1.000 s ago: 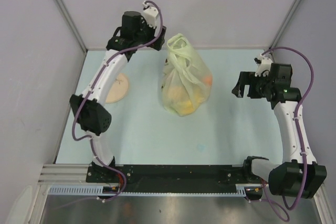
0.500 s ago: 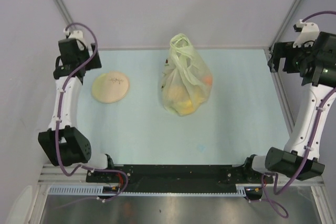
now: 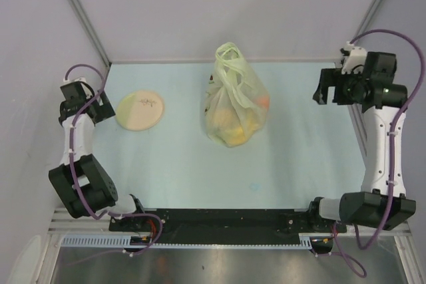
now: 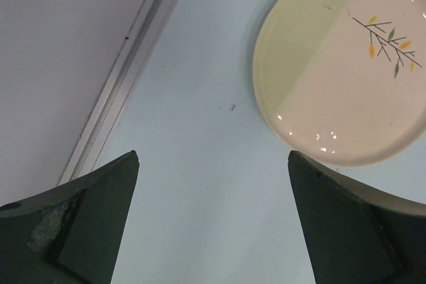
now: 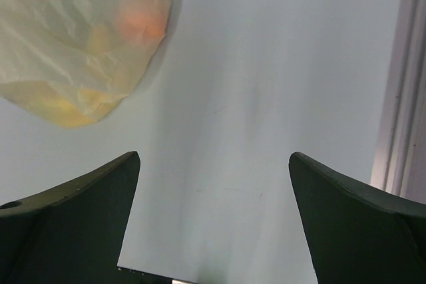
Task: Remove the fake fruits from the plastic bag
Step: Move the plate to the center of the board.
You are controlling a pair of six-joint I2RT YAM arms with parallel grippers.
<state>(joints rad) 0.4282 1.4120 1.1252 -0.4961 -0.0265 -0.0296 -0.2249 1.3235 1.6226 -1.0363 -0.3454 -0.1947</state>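
The plastic bag [image 3: 233, 101] stands knotted at the table's middle, pale yellow-green and translucent. Through its skin show the fake fruits: an orange one [image 3: 263, 102] at the right side and yellow ones [image 3: 233, 130] low down; the rest are hidden. In the right wrist view the plastic bag [image 5: 73, 38] lies at the upper left with the orange fruit [image 5: 140, 21] glowing through it. My right gripper [image 3: 324, 94] hangs open well to the right of the bag, empty [image 5: 213, 157]. My left gripper [image 3: 98, 110] is open and empty at the far left, away from the bag [image 4: 213, 157].
A round cream plate [image 3: 140, 110] with a small twig drawing lies left of the bag, just ahead of my left gripper; the plate [image 4: 346, 64] fills that wrist view's upper right. Enclosure walls with metal rails [image 4: 126, 78] run along the left, right [image 5: 399, 78] and back edges.
My left arm has pulled back from beside the bag's handles to the table's left edge, uncovering the plate. My right arm swung out to the right wall, then came back a little. The bag stayed still.
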